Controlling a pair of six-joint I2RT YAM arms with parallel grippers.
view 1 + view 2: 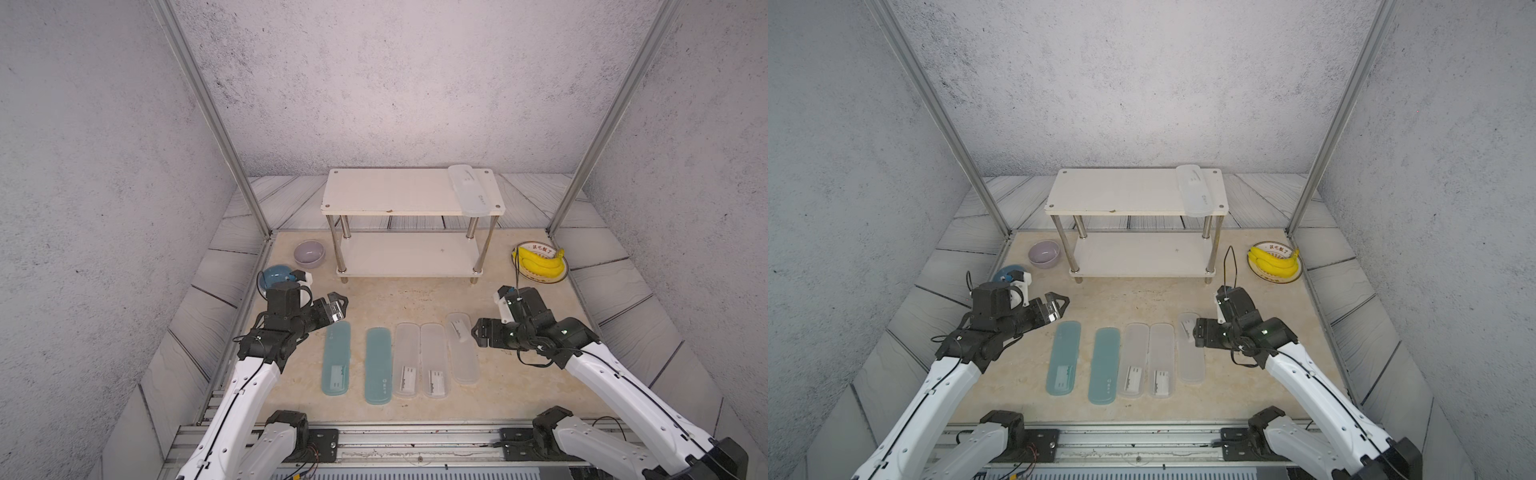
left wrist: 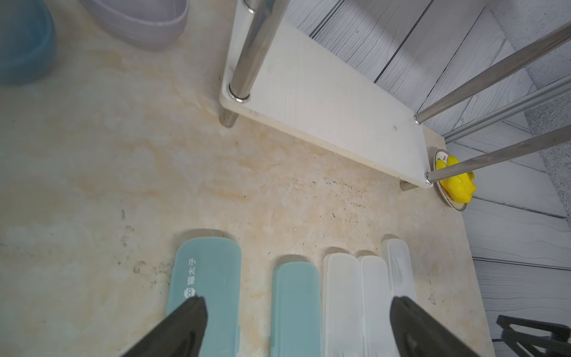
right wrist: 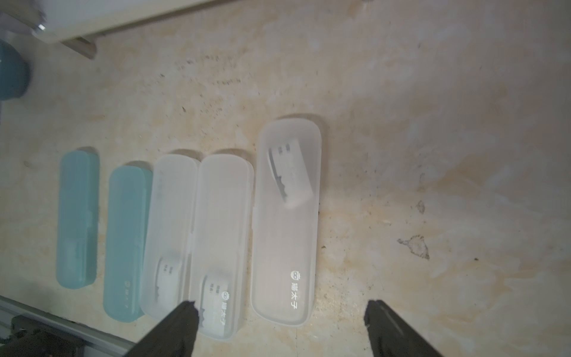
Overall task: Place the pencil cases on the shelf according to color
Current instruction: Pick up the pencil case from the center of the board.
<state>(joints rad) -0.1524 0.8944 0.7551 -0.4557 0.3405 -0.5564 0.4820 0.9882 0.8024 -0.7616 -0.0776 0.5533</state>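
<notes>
- One clear case (image 1: 473, 191) is parked on the shelf (image 1: 395, 193), at the top board's right end.
- The other five are laid in a row on the table (image 1: 415, 299) out front. The teal cases (image 1: 336, 359), (image 1: 378, 365) are at the left and the clear cases (image 1: 406, 359), (image 1: 434, 359), (image 1: 462, 353) at the right.
- The rightmost one is set slightly further back.
- The left gripper (image 1: 340, 306) is held wide open with nothing gripped, by the leftmost teal case's far end.
- The right gripper (image 1: 474, 331) is spread wide too and is empty, just beside the rightmost clear case.
</notes>
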